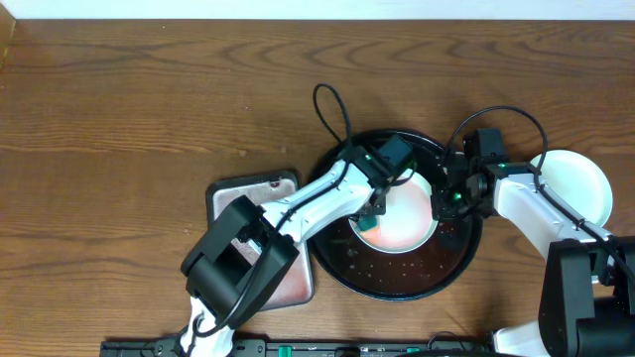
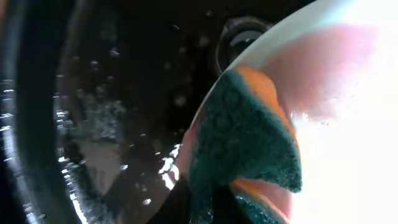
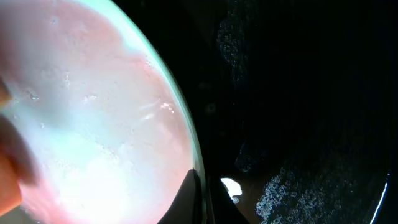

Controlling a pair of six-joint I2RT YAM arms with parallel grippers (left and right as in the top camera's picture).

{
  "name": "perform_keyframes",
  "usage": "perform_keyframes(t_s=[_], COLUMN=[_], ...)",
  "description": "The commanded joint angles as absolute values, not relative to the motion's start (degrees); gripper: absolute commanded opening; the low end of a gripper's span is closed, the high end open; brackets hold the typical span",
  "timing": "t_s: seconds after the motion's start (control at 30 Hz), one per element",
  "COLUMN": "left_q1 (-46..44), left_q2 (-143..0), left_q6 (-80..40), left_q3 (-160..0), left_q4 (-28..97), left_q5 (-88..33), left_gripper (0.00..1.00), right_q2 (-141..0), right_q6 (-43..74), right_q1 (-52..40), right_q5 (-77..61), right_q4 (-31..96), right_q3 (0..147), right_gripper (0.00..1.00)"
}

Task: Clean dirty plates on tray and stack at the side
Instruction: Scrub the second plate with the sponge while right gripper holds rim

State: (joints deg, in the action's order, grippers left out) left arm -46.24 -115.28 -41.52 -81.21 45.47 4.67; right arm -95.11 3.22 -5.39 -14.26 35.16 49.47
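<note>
Overhead: left arm [image 1: 317,193] spans pinkish tray [image 1: 243,190] to plate [image 1: 407,223].

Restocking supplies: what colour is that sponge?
The sponge on the plate is dark green over orange, clearest in the left wrist view.

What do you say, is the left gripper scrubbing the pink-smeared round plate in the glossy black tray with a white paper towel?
No paper towel: the left wrist view shows the left gripper holding a green-and-orange sponge on that pink-smeared round plate in the glossy black tray.
</note>
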Motion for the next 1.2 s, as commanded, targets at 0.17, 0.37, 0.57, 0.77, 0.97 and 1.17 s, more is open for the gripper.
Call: perform_keyframes(t_s=[0.17, 0.37, 0.57, 0.77, 0.97, 1.17], left_q1=[-44.5, -45.5, -46.9, -47.5, -46.5, -43.9], left_q2=[-117.0, -117.3, -120.2, -121.0, -120.8, -119.6], left_q6=[-40.1, -42.4, -45.6, -42.2, -38.6, -38.6], left_q3=[-81.2, -79.0, -78.7, -78.7, -78.8, -80.6], left_q4=[41.8, 28.4, 22.1, 20.2, 31.3, 43.6], left_q5=[1.8, -14.7, -21.6, -32.4, -17.6, 4.6], left_gripper=[0.07, 0.07, 0.07, 0.08, 0.08, 0.08], right_q2=[-93.8, -93.8, -93.8, -93.8, -93.8, -93.8], right_q6=[2.9, 2.9, 2.9, 3.2, 4.3, 5.5], right_q1=[-5.3, -5.3, -5.3, -5.3, -5.3, -5.3], right_q5=[-10.3, -10.3, -10.3, -10.3, -10.3, -10.3], right_q4=[35.8, 35.8, 35.8, 35.6, 35.5, 35.4], right_q3=[48.9, 48.9, 48.9, 48.9, 48.9, 48.9], right_gripper=[0.01, 0.01, 0.01, 0.01, 0.01, 0.01])
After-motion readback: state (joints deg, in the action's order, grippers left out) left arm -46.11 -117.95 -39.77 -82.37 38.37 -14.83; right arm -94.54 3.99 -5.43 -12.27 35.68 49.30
